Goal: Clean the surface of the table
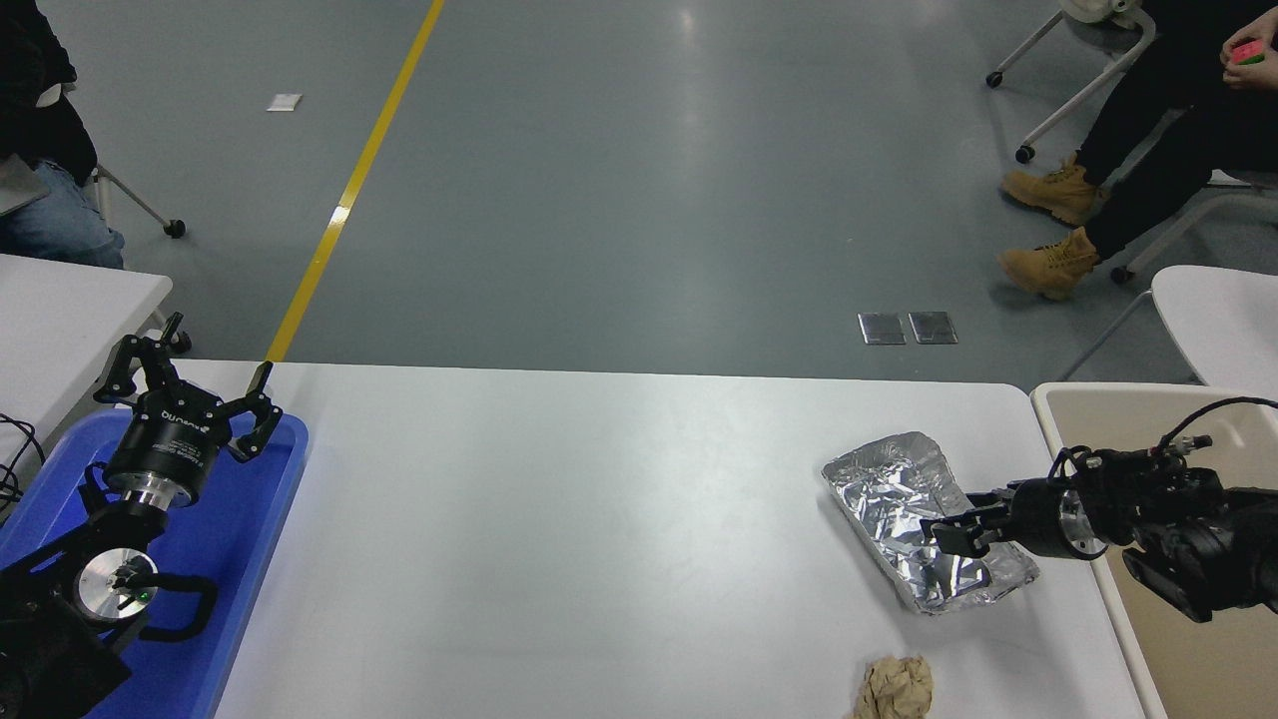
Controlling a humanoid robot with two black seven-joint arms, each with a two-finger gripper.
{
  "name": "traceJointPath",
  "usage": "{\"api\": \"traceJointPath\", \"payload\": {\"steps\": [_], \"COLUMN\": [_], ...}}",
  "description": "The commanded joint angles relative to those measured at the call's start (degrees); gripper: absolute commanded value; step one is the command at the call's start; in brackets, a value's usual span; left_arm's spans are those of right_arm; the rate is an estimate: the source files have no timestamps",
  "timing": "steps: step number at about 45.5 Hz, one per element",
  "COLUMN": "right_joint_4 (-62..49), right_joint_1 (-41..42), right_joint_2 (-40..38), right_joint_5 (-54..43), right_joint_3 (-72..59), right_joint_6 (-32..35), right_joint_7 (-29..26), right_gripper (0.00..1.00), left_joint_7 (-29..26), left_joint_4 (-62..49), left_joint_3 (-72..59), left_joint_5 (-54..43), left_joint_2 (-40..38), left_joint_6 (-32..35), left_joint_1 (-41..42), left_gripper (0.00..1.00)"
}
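The wide, smooth matte white counter point(559, 539) with rounded far corners fills the lower half of the view. The landmark on it is a shallow rectangular tray of crinkled silver foil point(904, 499), lying at a slant toward the counter's right end, its rim bent and creased.

The right black hand point(949, 534) reaches in from the right edge and sits over the near half of the foil tray, its short fingers point(960, 520) slightly apart with nothing between them. Whether they touch the foil cannot be told.

Nearer the camera than the foil tray, at the counter's front edge, lies a crumpled ball of brown paper point(896, 687), well apart from the tray. Just right of the tray, past the counter's edge, stands a beige plastic bin point(1118, 399) with a pale rim; the right arm crosses over it.

Far to the left of the tray, a blue plastic tray point(255, 519) rests on the counter's left end. The left black hand point(185, 389) is parked above it, its fingers spread and holding nothing.

Beyond the counter is a grey floor point(639, 180) with a yellow line point(349, 190). A seated person in tan boots point(1048, 265) is beyond the tray at the upper right, and another person point(40, 130) sits at the upper left.
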Motion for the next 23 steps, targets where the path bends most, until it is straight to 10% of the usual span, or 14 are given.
{"api": "traceJointPath", "payload": {"steps": [1, 23], "right_joint_4": [-0.7, -0.8], "right_joint_1": [-0.6, -0.6], "right_joint_2": [0.4, 0.4], "right_joint_5": [0.1, 0.1], "right_joint_3": [-0.1, -0.1], "right_joint_6": [-0.2, 0.1], "right_joint_7": [0.0, 0.0], "right_gripper": [0.10, 0.00], "left_joint_7": [0.0, 0.0], "left_joint_4": [0.0, 0.0], "left_joint_3": [0.0, 0.0], "left_joint_5": [0.0, 0.0], "left_joint_2": [0.1, 0.1], "left_joint_6": [0.0, 0.0], "left_joint_1": [0.0, 0.0], "left_gripper": [1.00, 1.00]}}
